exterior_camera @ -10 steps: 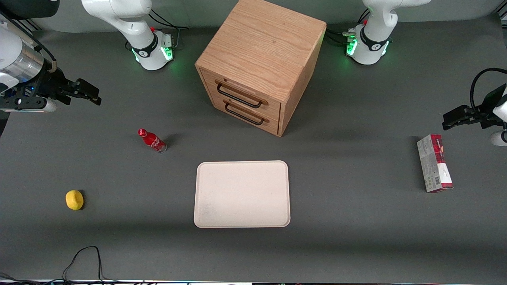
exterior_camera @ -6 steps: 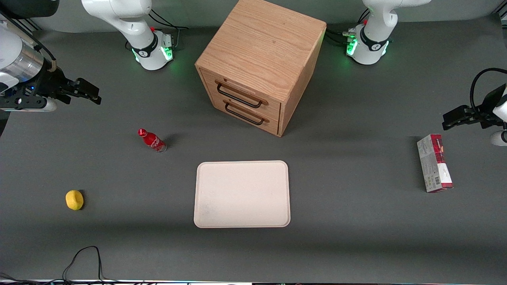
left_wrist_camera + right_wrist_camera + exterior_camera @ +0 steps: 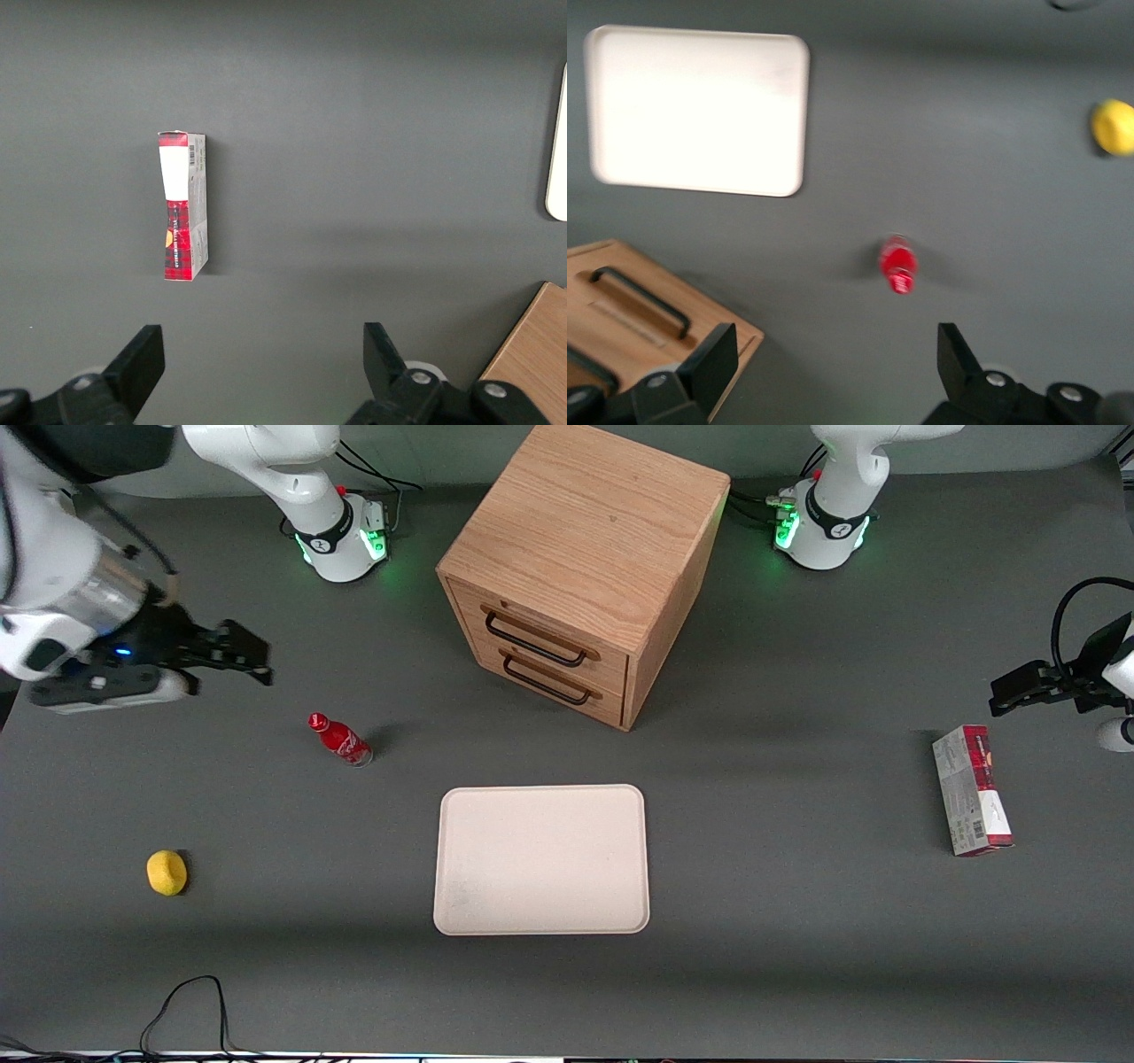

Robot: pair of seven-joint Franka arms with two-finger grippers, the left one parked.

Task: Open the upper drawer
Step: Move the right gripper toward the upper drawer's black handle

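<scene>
While the upper drawer (image 3: pixel 537 636) sits flush in the wooden cabinet (image 3: pixel 585 558) near the middle of the table's robot-side edge, its black handle (image 3: pixel 534 639) untouched, the gripper (image 3: pixel 252 662) hovers with fingers spread wide and empty toward the working arm's end, well apart from the cabinet. A red bottle (image 3: pixel 339 739) stands on the table (image 3: pixel 797 921) just below it, nearer the front camera. A cream tray (image 3: pixel 541 859) lies at the table's centre, a yellow ball (image 3: pixel 166 872) toward the working arm's front corner.
</scene>
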